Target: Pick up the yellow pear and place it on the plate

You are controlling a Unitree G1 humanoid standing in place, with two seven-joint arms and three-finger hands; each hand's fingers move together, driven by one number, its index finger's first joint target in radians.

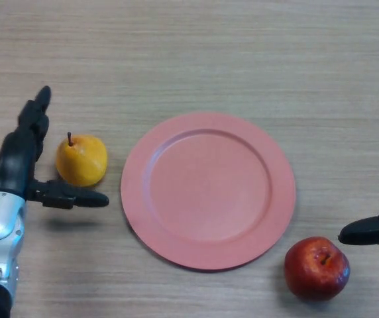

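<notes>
A yellow pear (81, 159) with a dark stem stands on the wooden table, just left of a pink plate (256, 142) that holds nothing. My left hand (21, 154) is open at the pear's left side. Its fingers (37, 111) reach up past the pear's far left and its thumb (70, 197) stretches under the pear's near side. The pear sits in the gap between them, and the hand is not closed on it. My right hand (375, 230) shows only at the right edge, open, well away from the pear.
A red apple (316, 267) lies on the table by the plate's near right rim, just left of my right hand's thumb.
</notes>
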